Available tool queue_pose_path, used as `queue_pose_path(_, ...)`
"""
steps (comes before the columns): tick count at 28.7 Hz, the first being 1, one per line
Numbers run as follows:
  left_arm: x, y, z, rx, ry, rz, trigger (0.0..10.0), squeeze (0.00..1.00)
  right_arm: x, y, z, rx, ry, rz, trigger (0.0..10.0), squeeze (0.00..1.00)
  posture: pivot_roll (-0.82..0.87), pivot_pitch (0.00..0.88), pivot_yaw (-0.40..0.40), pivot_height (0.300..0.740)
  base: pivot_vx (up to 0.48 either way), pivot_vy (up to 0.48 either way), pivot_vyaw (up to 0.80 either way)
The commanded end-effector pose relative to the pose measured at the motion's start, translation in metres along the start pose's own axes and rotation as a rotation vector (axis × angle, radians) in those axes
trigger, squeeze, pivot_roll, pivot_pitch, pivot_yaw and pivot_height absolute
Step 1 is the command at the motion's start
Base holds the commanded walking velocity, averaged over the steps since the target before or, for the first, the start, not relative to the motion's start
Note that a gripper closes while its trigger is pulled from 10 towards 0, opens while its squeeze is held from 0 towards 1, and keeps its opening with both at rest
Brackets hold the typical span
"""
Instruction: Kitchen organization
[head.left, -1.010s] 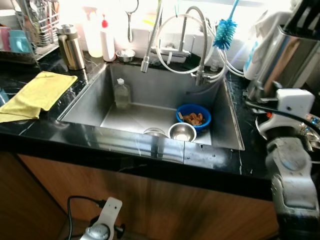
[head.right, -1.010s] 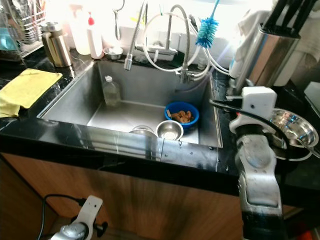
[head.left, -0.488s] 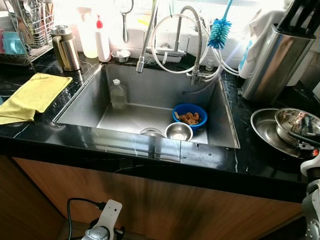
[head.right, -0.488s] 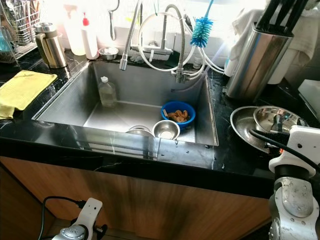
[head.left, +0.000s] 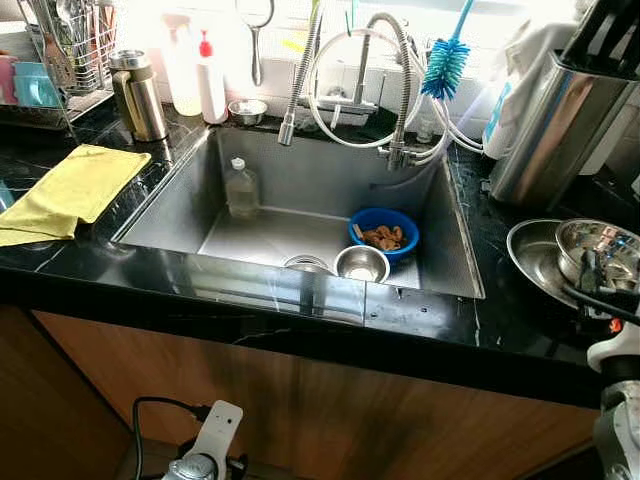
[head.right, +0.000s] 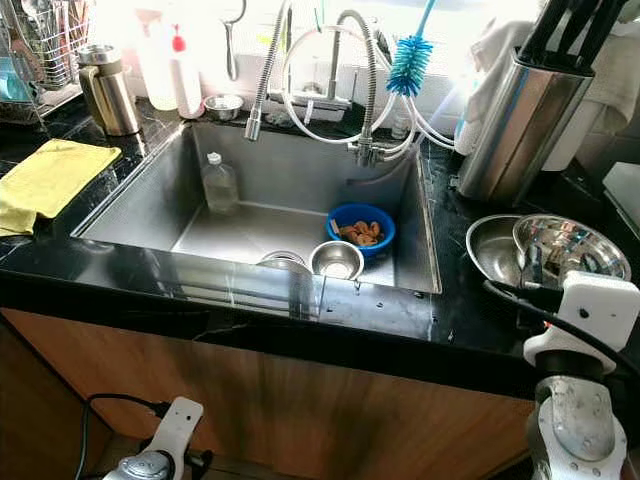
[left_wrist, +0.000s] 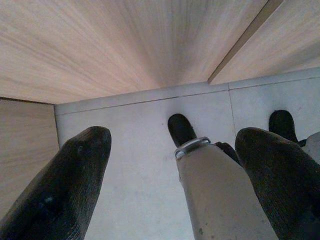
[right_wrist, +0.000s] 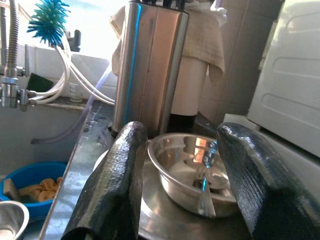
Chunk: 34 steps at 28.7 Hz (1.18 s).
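Right wrist view shows the right gripper (right_wrist: 175, 200) spread wide and holding nothing, its fingers (right_wrist: 112, 190) just short of a steel bowl (right_wrist: 192, 172) that sits in a steel dish (head.right: 490, 245) on the counter (head.right: 460, 310) right of the sink (head.right: 130, 190). Two more bowls lie in the sink, a small steel one (head.right: 337, 260) touching a blue one (head.right: 360, 225), beside one bottle (head.right: 218, 183). Left gripper (left_wrist: 170, 175) hangs low and idle, fingers apart and empty, over the floor (left_wrist: 135, 165).
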<state>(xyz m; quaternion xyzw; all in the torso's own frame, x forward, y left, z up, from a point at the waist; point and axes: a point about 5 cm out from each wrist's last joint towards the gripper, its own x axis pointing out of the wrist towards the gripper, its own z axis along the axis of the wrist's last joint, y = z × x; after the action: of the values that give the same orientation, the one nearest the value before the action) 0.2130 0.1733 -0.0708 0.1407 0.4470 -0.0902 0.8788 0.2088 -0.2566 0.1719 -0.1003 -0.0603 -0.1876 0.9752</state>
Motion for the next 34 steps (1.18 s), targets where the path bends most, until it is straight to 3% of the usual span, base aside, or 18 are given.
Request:
queue_pose_path(1, 0.000, -0.001, -0.002, 0.002, 0.009, -0.004, 10.0, 0.00, 0.000, -0.006, -0.002, -0.014, 0.003, -0.036, 10.0, 0.00, 0.02, 0.015, -0.074, 0.736, 0.000, 0.000, 0.00)
queue_pose_path(19, 0.000, -0.004, 0.000, 0.019, 0.004, -0.017, 10.0, 0.00, 0.000, -0.003, -0.024, 0.015, 0.090, -0.045, 10.0, 0.00, 0.02, 0.003, -0.069, 0.736, 0.000, 0.000, 0.00)
queue_pose_path(34, 0.001, -0.003, 0.004, 0.009, -0.005, -0.013, 10.0, 0.00, 0.008, -0.001, -0.026, 0.015, 0.098, -0.035, 9.8, 0.00, 0.02, 0.009, -0.073, 0.736, 0.000, 0.000, 0.00)
